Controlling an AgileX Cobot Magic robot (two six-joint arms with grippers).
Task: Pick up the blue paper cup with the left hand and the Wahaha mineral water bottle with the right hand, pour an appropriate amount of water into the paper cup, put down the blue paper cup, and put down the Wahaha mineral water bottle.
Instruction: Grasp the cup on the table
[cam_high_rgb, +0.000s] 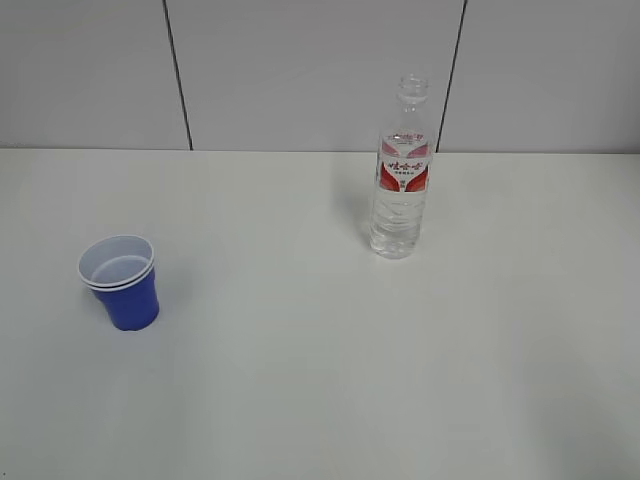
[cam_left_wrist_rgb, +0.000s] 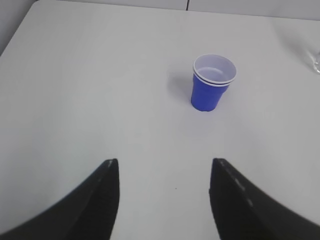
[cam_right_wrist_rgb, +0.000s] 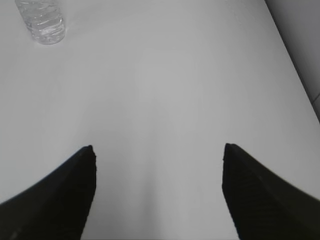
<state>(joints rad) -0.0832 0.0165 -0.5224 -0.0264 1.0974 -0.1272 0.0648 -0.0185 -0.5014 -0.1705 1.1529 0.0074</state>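
Nothing is done yet: the cup (cam_high_rgb: 120, 281) stands upright at eight o'clock on the bench (cam_high_rgb: 300, 380), the bottle (cam_high_rgb: 401, 170) (cap off) well apart at one o'clock. The left tool (cam_left_wrist_rgb: 164, 172) and right tool (cam_right_wrist_rgb: 157, 155) are both spread, holding nothing.

A plain white worktop (cam_high_rgb: 300, 380) is seen filling most of each view. Behind it, a pale grey wall (cam_high_rgb: 310, 70) is divided into panels by two thin dark seams (cam_high_rgb: 178, 75). A darker strip, possibly floor (cam_right_wrist_rgb: 302, 45), is seen beyond the worktop's right edge.
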